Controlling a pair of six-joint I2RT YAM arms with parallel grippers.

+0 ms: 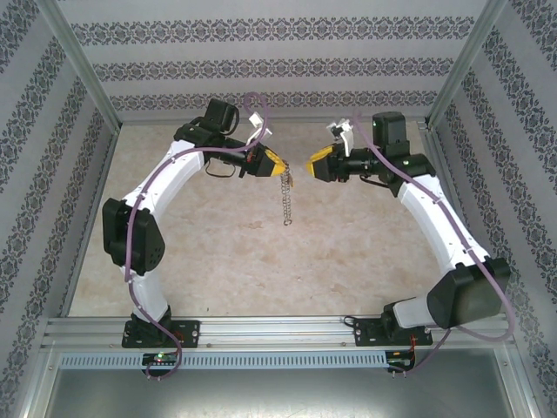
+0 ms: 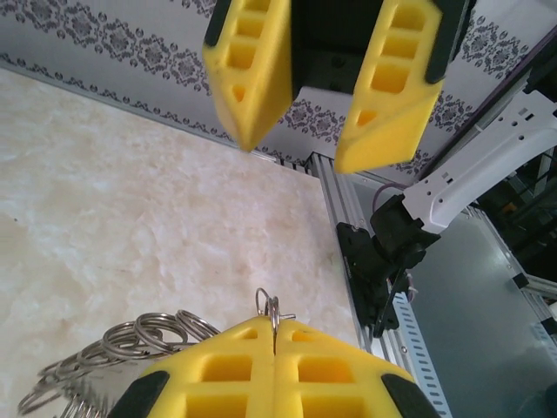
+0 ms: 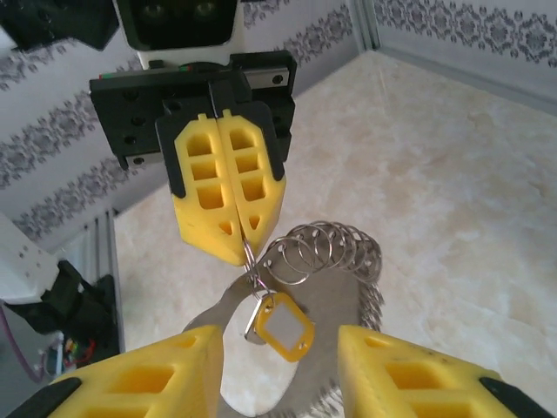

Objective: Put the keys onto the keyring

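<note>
One key (image 3: 278,326) and one keyring (image 3: 339,248) hang below the left gripper (image 3: 235,244), which we see clamped on one small loop (image 3: 252,266); the right gripper (image 3: 278,383) is beside it, fingers apart.

Below me lies a pale marbled table (image 1: 348,252) — walls (image 1: 261,52) papered in grey flowered bands stand at its left, right and far sides. Along its near edge runs an aluminium rail (image 1: 278,329), then a slotted strip (image 1: 287,359) and a grey metal sheet (image 1: 261,392).
</note>
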